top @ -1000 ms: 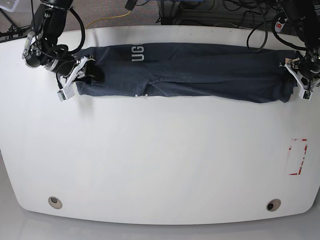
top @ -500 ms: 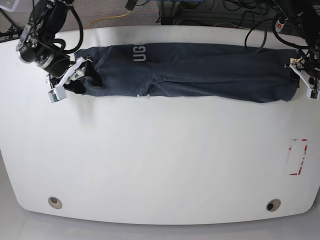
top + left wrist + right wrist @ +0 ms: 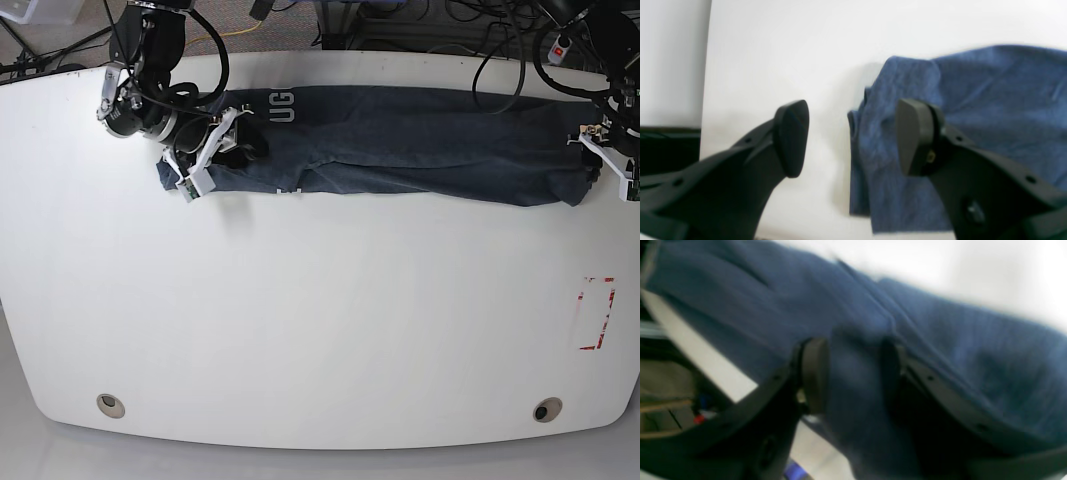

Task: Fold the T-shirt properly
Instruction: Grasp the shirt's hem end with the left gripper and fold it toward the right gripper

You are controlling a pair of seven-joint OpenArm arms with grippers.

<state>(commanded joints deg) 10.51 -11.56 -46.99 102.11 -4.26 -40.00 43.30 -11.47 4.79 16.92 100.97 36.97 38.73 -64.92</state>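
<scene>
Nearest the base camera, the white counter (image 3: 320, 330) carries two round grommets (image 3: 110, 405) at its front corners and a red-edged marking (image 3: 597, 313) on the side of my left arm. Farther back, the T-shirt (image 3: 400, 145) lies across the counter as a long, narrow, folded band running side to side, with white lettering (image 3: 279, 106) visible near its far edge. My right end effector (image 3: 853, 373) is at one end of that band; its two pads (image 3: 813, 373) press a raised fold of the blue cloth between them, though this wrist view is blurred. In the base view the same end effector (image 3: 205, 155) sits over the cloth end. My left end effector (image 3: 853, 136) is at the opposite end of the band with its pads (image 3: 791, 136) set well apart and nothing between them; one pad is over bare counter (image 3: 790, 50), the other over the T-shirt (image 3: 973, 100) corner. In the base view it (image 3: 610, 160) stands just beside the cloth edge.
</scene>
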